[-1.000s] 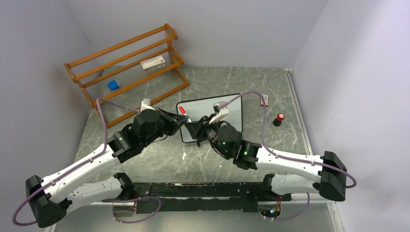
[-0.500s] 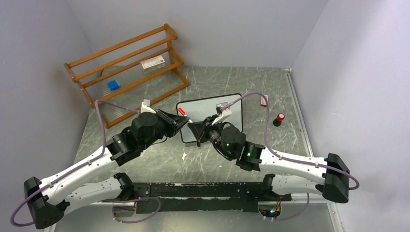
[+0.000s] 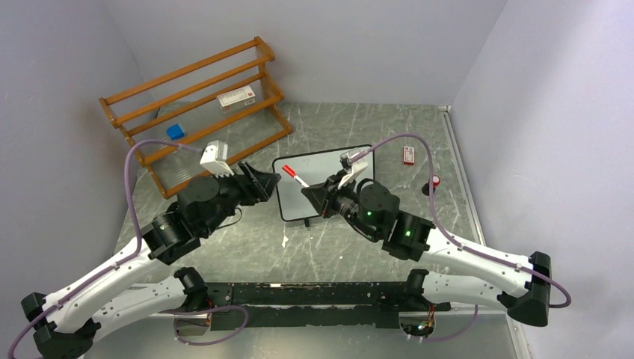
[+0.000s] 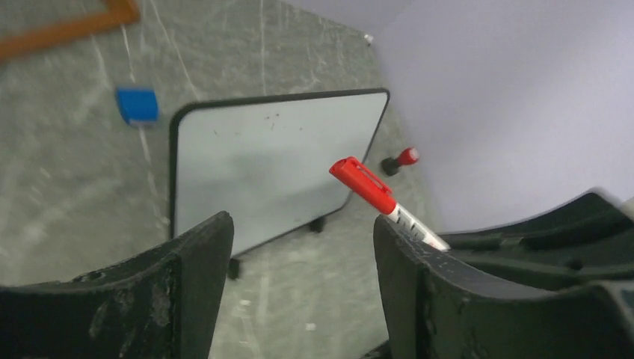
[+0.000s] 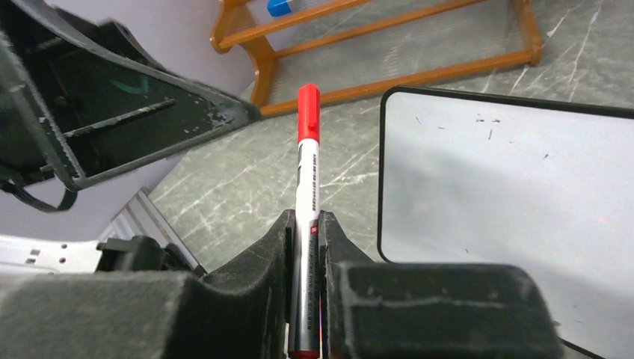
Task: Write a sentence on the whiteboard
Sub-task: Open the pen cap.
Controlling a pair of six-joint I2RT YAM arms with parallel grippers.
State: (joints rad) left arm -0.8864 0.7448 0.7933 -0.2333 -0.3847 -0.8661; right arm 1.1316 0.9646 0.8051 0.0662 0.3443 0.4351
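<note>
Whiteboard (image 3: 321, 161), one; red marker (image 3: 294, 176), one; wooden rack (image 3: 182, 71), one

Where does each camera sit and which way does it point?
Top external: high behind the robot, looking down; left arm and right arm show.
Left wrist: looks past the open left gripper at the whiteboard.
Right wrist: looks along the marker clamped in the right gripper, toward the rack.
Shared: all show whiteboard and marker.

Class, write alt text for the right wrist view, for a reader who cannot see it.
The right gripper clamps a red-capped marker, cap pointing away. A whiteboard without writing lies to its right, a wooden rack beyond.
</note>
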